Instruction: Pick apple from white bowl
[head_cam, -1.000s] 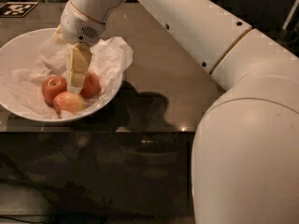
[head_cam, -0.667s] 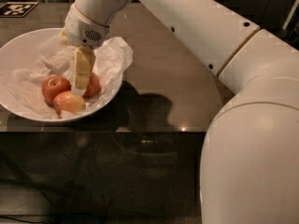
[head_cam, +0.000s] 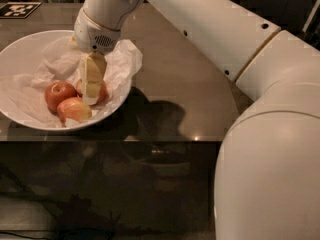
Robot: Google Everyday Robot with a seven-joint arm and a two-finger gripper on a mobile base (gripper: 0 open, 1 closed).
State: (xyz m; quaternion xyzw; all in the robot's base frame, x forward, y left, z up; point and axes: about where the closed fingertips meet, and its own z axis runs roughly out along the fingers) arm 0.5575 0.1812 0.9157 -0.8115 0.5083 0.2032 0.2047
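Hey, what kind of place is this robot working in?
Probably a robot test lab rather than a home kitchen: a black-and-white marker tag sits on the dark glossy counter, and the arm's claw reaches down into a paper-lined white bowl.

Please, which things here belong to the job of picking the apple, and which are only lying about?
For the job:
apple, red with a pale patch on top; white bowl; gripper, down inside the bowl, right of that apple.

Lying about:
pink apple; darker apple, partly behind the gripper; crumpled paper in the bowl; black-and-white marker on the table.
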